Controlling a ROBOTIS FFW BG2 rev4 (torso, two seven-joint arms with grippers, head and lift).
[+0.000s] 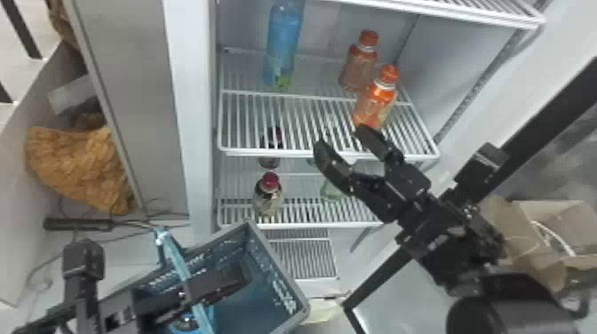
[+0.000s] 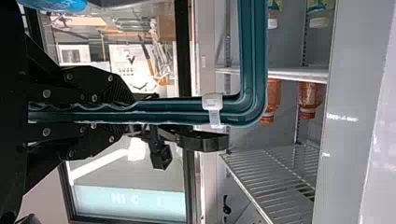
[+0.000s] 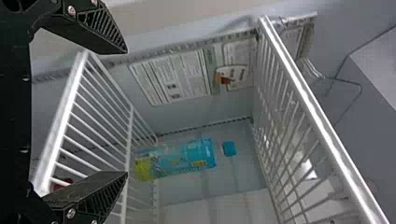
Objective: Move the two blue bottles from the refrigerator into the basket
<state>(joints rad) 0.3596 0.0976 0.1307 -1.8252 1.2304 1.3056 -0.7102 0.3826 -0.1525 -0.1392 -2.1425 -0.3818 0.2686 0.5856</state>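
Refrigerator run, one blue bottle [image 1: 282, 46] upright at the rear left of the wire shelf [image 1: 284, 153]; low in the basket [image 1: 280, 268], a blue shape [image 1: 210, 314], probably the other one

Right gripper [image 1: 340, 138] out by the shelf's front edge, fingers wide, nothing between them; left gripper [image 2: 130, 112] with fingers closed on the basket handle [image 2: 252, 60]

Step in hand, as judged: reach for the shelf bottle. Keep wide until past its sides, aim at mid-body, go in level between this shelf and the upper shelf [image 1: 444, 9]. Swing wide of the orange bottles [image 1: 375, 100], forearm included. Squeeze gently, lift just clear, draw straight out before lowering. Hold the basket steady meanwhile
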